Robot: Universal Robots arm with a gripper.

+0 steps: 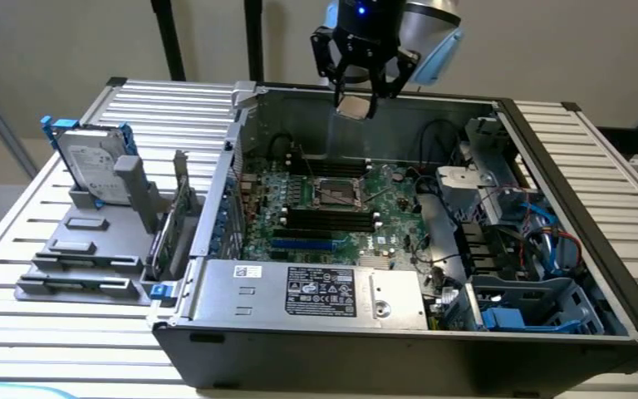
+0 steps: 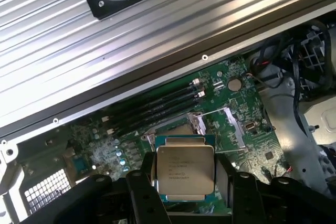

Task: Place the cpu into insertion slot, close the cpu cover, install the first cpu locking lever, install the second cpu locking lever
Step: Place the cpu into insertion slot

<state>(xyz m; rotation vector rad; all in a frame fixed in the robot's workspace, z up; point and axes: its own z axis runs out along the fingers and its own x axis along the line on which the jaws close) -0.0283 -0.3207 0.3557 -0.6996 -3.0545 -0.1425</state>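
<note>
gripper [image 1: 359, 100] clamps one cpu [image 2: 185, 174] by its edges, high above the one insertion slot [image 1: 338, 194].

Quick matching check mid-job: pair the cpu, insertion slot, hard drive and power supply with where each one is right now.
1 cpu
2 insertion slot
3 hard drive
4 power supply

A in the green motherboard
B between the fingers, above the case
C outside the case, on a grey stand
D inside the case, nearest the exterior camera

Pairs: 1-B, 2-A, 3-C, 4-D
</note>
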